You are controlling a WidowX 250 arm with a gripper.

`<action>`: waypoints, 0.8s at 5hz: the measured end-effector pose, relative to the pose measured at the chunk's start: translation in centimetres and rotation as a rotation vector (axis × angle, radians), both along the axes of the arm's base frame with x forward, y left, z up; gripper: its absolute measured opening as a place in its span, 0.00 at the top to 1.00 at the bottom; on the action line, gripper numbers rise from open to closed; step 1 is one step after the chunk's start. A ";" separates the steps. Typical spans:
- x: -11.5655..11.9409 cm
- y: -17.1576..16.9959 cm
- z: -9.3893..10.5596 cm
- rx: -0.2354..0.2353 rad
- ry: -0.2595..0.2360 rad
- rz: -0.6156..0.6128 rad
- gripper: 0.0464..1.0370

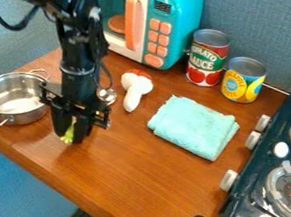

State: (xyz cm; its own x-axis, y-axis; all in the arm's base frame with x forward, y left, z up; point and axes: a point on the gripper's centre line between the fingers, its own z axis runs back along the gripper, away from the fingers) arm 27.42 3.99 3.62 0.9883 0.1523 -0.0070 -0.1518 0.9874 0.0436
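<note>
Black two-finger gripper (71, 130), near-left wooden worktop (135, 180) | fingers grasping small yellow-green object (69, 135), low over wood | two-handled silver metal pot (16, 99) just left | folded aqua cloth (193, 127) right | white, red-topped toy (135, 90) farther back

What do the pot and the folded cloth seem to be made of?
The pot looks like shiny metal, likely stainless steel: bright reflections, thin looped handles. The folded cloth looks like soft, matte fabric, maybe terry or microfibre: slightly fuzzy surface, rounded folds.
</note>
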 end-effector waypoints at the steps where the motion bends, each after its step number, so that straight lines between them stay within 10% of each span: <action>1: 0.1 0.1 2.8 0.045 -0.066 -0.002 0.61; 2: -0.3 -2.5 6.5 0.071 -0.166 -0.059 0.64; 4: -2.8 -9.3 8.7 0.051 -0.071 -0.273 0.64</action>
